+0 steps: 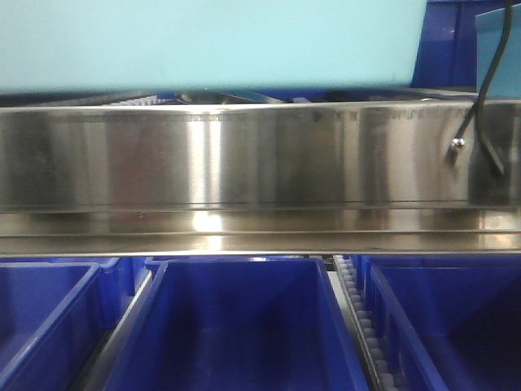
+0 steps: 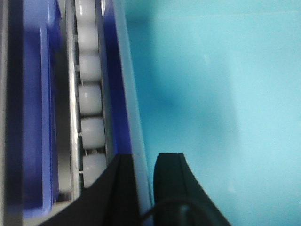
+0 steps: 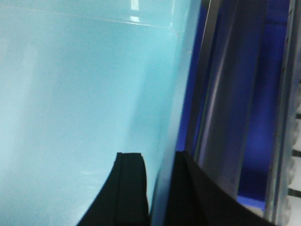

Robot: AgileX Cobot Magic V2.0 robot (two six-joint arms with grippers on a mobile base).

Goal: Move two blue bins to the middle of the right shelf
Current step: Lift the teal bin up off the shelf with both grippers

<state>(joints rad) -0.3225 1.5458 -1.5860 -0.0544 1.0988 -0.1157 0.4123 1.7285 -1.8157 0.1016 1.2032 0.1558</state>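
A pale sky-blue bin (image 1: 212, 41) fills the top of the front view, its underside just above the right shelf middle's shiny steel front rail (image 1: 244, 163). In the left wrist view my left gripper (image 2: 145, 162) is shut on the bin's left wall, one black finger outside and one inside the bin (image 2: 211, 94). My right gripper (image 3: 157, 165) is likewise shut on the right wall of the bin (image 3: 70, 94), with one finger on each side of it. A second pale blue surface (image 1: 498, 49) shows at the top right. Neither gripper shows in the front view.
Three dark blue bins (image 1: 236, 326) sit on the tier below the rail. A black cable (image 1: 488, 73) hangs past a small screw (image 1: 458, 144). White rollers (image 2: 89, 94) and a dark blue bin (image 2: 33, 117) lie left of the held bin; a steel upright (image 3: 221, 117) and dark blue plastic (image 3: 263, 117) lie right.
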